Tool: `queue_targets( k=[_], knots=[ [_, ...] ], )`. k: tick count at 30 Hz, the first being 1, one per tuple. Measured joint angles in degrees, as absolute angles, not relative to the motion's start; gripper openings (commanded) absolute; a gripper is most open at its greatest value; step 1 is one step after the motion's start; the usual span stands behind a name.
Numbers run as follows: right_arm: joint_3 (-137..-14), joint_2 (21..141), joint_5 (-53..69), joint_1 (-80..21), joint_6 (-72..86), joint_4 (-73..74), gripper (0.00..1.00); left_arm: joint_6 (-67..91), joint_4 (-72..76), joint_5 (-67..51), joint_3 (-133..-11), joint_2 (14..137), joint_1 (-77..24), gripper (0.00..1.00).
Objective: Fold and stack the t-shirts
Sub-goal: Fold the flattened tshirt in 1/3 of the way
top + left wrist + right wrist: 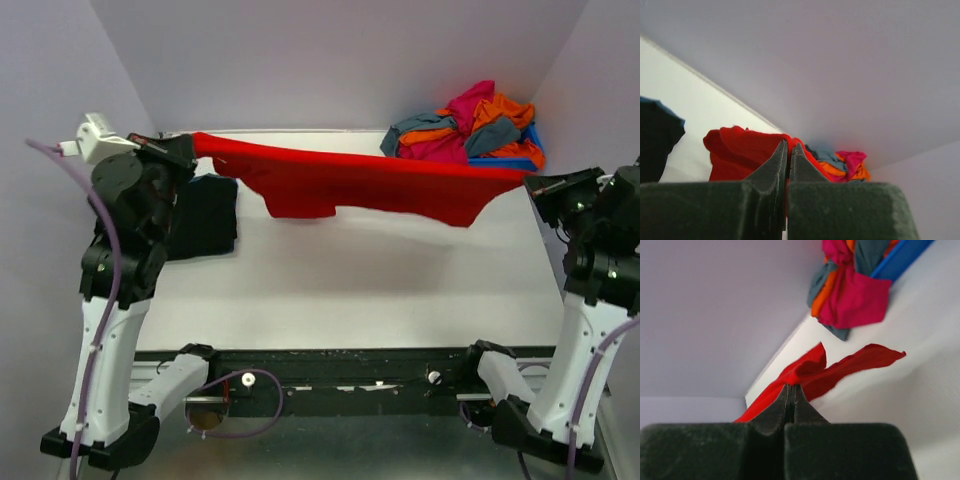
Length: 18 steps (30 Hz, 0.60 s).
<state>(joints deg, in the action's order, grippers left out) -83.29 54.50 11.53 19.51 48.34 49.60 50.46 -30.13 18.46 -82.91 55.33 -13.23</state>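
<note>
1. Left gripper [188,150]: fingers pressed together on one end of the red t-shirt [370,185]. In its wrist view the tips meet, and red cloth is bunched just past them.
2. Right gripper [533,184]: likewise clamped, on the opposite end of the same shirt. Its wrist view shows the tips together and a red strip running away from them.
3. Between the hands the shirt is held up off the table [350,300] as a stretched band. Its long axis runs straight from one gripper to the other. A wider portion droops below the band nearer the left gripper.
4. Our judgement of the key relation: from each hand the cloth lies inward, toward the other hand, and neither arm is nearer. To lay it flat, both would need to lower together and keep the band stretched.
5. Below and just inward of the left gripper, a black t-shirt [205,215] lies on the table. It looks folded, though the arm hides part of it.
6. Beyond the right gripper, on its far side, a heap [465,125] of magenta, orange and grey-teal t-shirts sits in a blue bin [902,257]. The right arm is the nearer one.
7. We can read no brand, label or writing on cloth or arms.
</note>
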Motion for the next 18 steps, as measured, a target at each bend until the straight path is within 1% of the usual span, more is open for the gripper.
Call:
queue_targets(
  k=[4,7,12,16,18],
  knots=[
    [-88.95,50.76,12.32,19.51,48.38,50.19,0.01,47.79,-32.69,19.46,-91.66,53.43,-13.19,0.00],
    [-93.01,53.04,13.74,19.51,48.58,50.06,0.01,46.46,-32.56,20.71,-96.33,55.00,-13.15,0.00],
    [-96.42,65.47,17.17,19.49,49.80,49.06,0.01,45.93,-31.81,20.69,-101.43,66.43,-11.77,0.00],
    [-97.97,76.90,19.40,19.44,51.16,48.49,0.01,47.44,-31.33,16.16,-102.72,78.83,-8.56,0.00],
    [-100.77,82.41,20.47,19.44,51.68,49.34,0.01,47.92,-32.29,14.70,-103.48,84.79,-7.14,0.00]
  ],
)
